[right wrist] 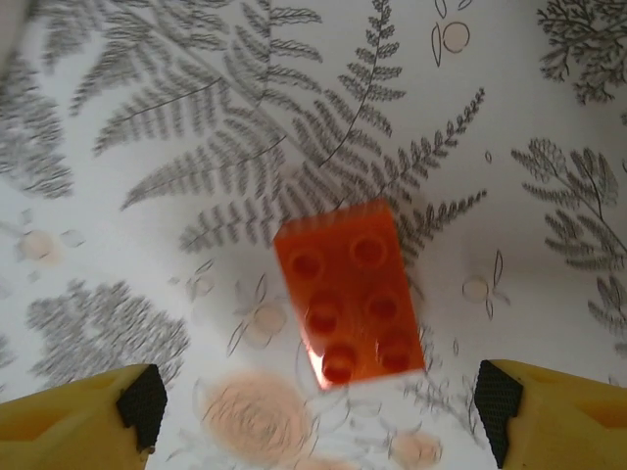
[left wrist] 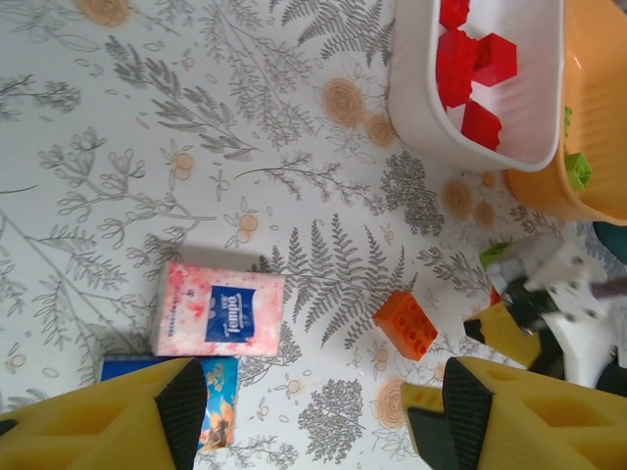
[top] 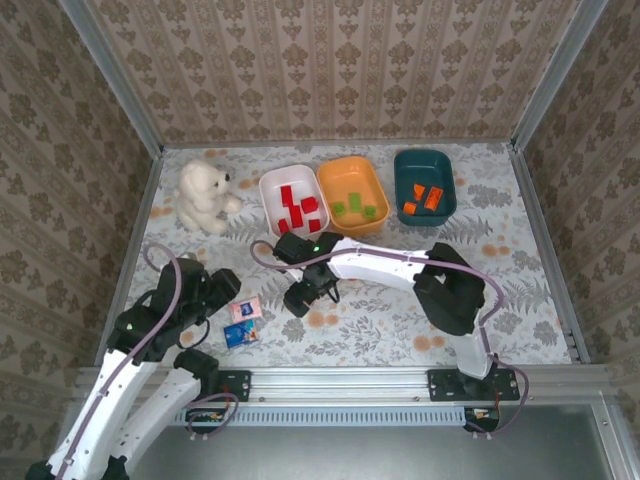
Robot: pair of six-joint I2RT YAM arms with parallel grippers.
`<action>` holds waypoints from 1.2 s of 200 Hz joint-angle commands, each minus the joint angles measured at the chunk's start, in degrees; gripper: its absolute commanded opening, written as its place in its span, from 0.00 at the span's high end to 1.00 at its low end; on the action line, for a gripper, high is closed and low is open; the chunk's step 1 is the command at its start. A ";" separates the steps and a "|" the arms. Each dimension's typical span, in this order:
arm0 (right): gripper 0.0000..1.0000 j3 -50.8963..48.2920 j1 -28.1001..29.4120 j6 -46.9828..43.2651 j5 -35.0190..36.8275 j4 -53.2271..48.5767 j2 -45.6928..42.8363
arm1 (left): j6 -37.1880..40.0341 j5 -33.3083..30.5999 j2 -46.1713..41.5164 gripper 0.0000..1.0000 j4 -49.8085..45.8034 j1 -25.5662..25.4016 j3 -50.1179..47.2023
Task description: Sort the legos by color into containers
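A glossy six-stud orange brick (right wrist: 348, 294) lies flat, centred just beyond the right claw (right wrist: 318, 416), which is released and spread wide.

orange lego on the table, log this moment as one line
orange lego: loose on table | right end effector: open, above it | left end effector: open, empty | teal bin: holds orange legos

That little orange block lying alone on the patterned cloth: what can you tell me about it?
The orange block is a glossy plastic brick, rectangular, with six round studs in two rows of three facing up. It lies flat and slightly askew on the fern-printed cloth. Only the cloth touches it; the right gripper is open, its fingers clear of the block.
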 commanded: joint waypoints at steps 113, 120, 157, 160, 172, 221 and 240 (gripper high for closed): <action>0.71 4.32 -1.07 2.10 3.99 -2.59 3.04 | 1.82 1.27 5.51 0.33 3.13 -1.08 1.04; 0.72 4.31 -1.90 2.53 4.12 -2.87 1.01 | 2.69 2.13 6.38 0.33 4.98 -1.39 0.96; 0.73 3.01 -13.03 4.38 4.36 -4.56 -12.62 | 5.44 5.64 15.66 0.33 17.00 -6.23 1.70; 0.73 2.80 -14.26 4.53 4.26 -4.62 -13.67 | 5.68 5.51 16.64 0.33 17.78 -6.93 2.13; 0.73 2.04 -20.29 5.12 3.43 -4.44 -16.83 | 6.67 5.03 21.47 0.33 20.71 -9.56 3.92; 0.73 4.08 -43.74 10.73 -4.70 -0.30 -13.63 | 10.37 8.25 39.05 0.33 30.89 -14.28 12.60; 0.73 9.53 -48.42 12.85 -6.26 0.07 -7.28 | 11.61 9.09 43.18 0.33 31.32 -14.33 15.85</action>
